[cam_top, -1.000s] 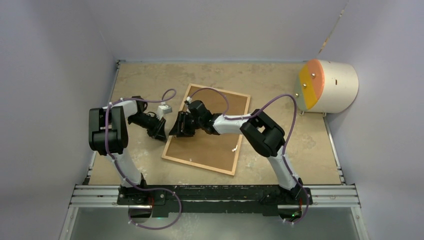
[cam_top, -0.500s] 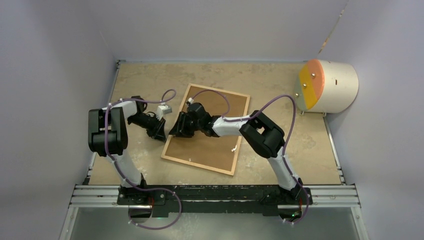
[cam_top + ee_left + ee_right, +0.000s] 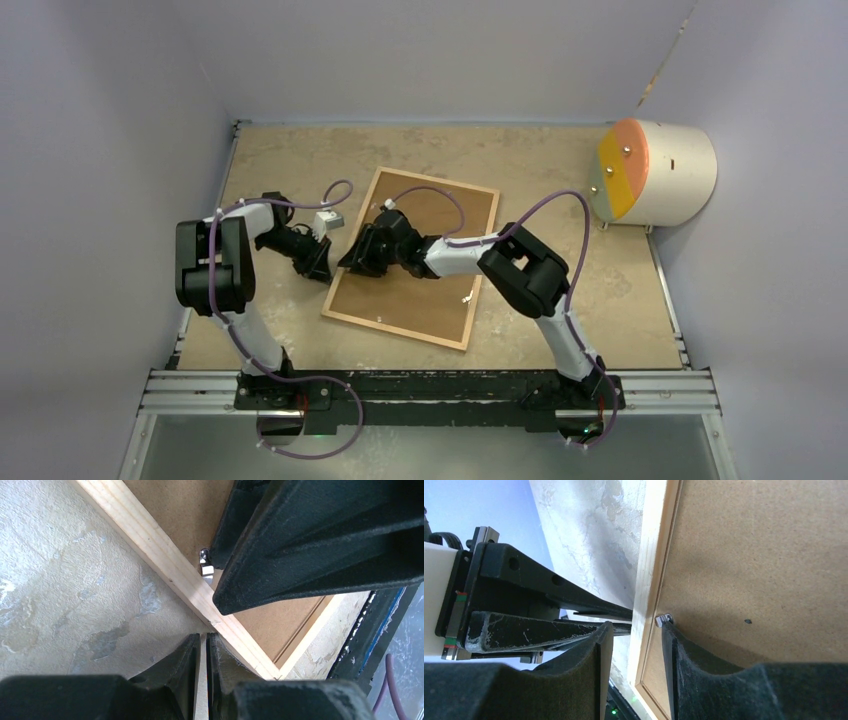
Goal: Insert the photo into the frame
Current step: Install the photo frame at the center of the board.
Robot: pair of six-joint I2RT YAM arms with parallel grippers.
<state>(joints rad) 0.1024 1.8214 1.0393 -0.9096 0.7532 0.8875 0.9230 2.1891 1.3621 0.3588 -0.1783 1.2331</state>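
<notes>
The frame (image 3: 395,331) lies face down in the middle of the table, with the plain brown backing board (image 3: 430,290) set in it. The photo is hidden. My right gripper (image 3: 352,262) is open and straddles the frame's left wooden strip (image 3: 651,545). One finger is outside the strip. The other rests on the board (image 3: 764,555) against a small metal tab (image 3: 664,619). My left gripper (image 3: 322,268) is just outside the same strip (image 3: 165,565). Its fingers (image 3: 187,652) are closed to a thin slit and hold nothing, with their tips touching the wood.
A white cylinder with an orange and yellow face (image 3: 655,170) lies at the back right corner. A metal rail (image 3: 430,385) runs along the near edge. Walls close in the table on the left, back and right.
My right gripper has turned a little and settled closer onto the frame's left strip. My left gripper has stayed where it was. The frame has not moved.
</notes>
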